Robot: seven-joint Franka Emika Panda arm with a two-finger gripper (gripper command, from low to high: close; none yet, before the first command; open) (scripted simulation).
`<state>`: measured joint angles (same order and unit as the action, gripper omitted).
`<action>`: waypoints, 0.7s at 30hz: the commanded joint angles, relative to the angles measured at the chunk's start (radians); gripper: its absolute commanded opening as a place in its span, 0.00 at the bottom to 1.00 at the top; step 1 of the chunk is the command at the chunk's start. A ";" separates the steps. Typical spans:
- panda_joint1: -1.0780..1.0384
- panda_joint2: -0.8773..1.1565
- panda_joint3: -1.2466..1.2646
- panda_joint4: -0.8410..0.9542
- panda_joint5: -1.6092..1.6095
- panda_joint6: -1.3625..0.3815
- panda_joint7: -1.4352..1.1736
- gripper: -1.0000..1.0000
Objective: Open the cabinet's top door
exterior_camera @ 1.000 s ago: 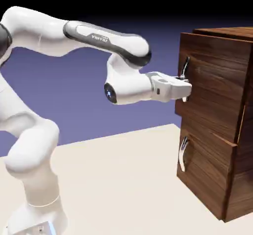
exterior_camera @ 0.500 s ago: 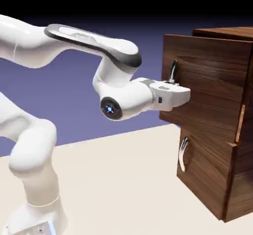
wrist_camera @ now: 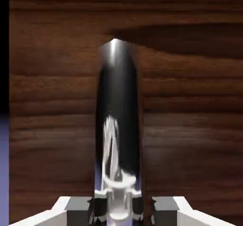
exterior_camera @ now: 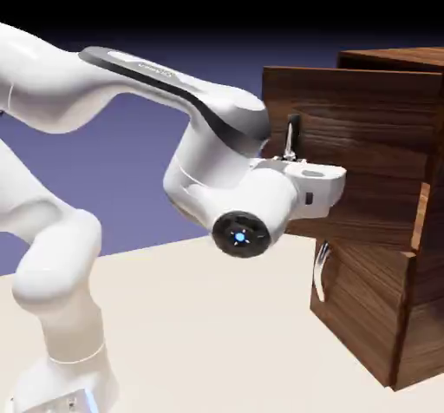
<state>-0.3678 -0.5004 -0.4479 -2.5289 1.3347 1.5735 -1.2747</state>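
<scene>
The dark wood-grain cabinet [exterior_camera: 416, 316] stands at the exterior view's right. Its top door [exterior_camera: 364, 108] stands pulled out from the cabinet's front, toward the exterior view's left. My gripper [exterior_camera: 290, 154] is shut on the top door's silver handle [exterior_camera: 291, 134], with the white hand just below and right of it. In the hand view the handle [wrist_camera: 117, 125] rises upright between my two grey fingertips [wrist_camera: 76, 211], and the gripper [wrist_camera: 117, 210] is closed around its base. The top door's wood [wrist_camera: 190, 101] fills the picture behind the handle.
The lower panel [exterior_camera: 364, 307] sits closed-looking beneath, its curved silver handle [exterior_camera: 321, 272] below my hand. My white arm arches in from the exterior view's left over the pale table [exterior_camera: 199, 333].
The top door has come steadily further out toward the exterior view's left, with my gripper still on its handle. The wrist has dropped lower and turned toward the camera.
</scene>
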 commanded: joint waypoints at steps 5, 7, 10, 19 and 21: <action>0.017 0.143 -0.103 0.136 -0.095 -0.217 -0.029 0.00; 0.023 0.206 -0.138 0.196 -0.122 -0.304 -0.044 0.00; 0.029 0.306 -0.183 0.292 -0.152 -0.434 -0.072 0.00; -0.018 0.623 -0.238 0.610 -0.192 -0.808 -0.175 0.00; -0.040 0.687 -0.235 0.683 -0.195 -0.877 -0.196 0.00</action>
<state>-0.4093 0.1864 -0.6827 -1.8462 1.1386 0.6956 -1.4709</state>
